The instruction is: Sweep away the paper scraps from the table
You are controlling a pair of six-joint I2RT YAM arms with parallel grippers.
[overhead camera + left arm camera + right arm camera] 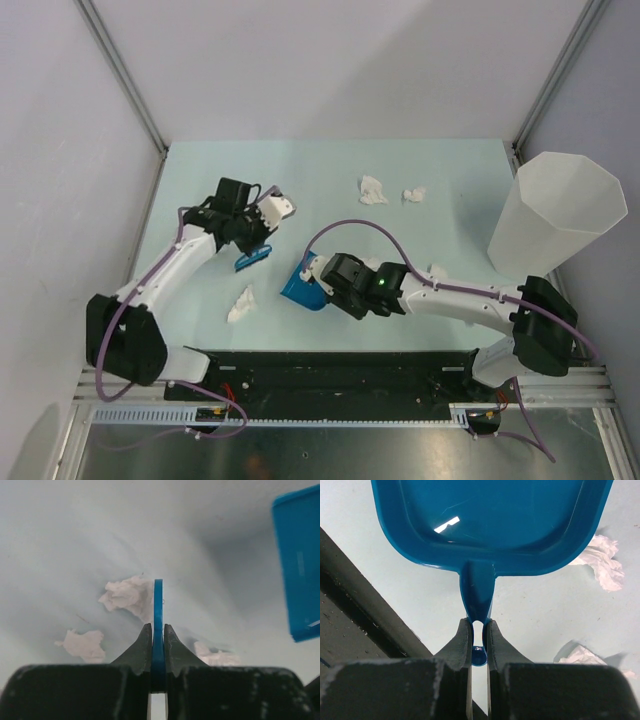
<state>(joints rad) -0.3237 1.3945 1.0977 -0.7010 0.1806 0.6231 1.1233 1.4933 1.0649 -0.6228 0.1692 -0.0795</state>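
Observation:
On the mint-green table [450, 250] lie several paper scraps, with two at the far middle [372, 190] [414, 194] and one near the front left [240, 305]. My left gripper [248, 245] is shut on a thin blue brush handle [158, 610], with the brush [253, 259] just above the table. In the left wrist view, scraps [127, 596] [84, 645] [215, 655] lie beyond the fingers. My right gripper [322, 288] is shut on the handle [477, 597] of a blue dustpan [490, 525], which sits right of the brush [300, 290]. Two scraps [600, 560] [580, 655] lie to the pan's right in the right wrist view.
A tall white faceted bin [555, 215] stands at the table's right edge. A black rail strip [340, 375] runs along the front. Grey walls enclose the far and side edges. The dustpan's edge shows in the left wrist view [298, 560].

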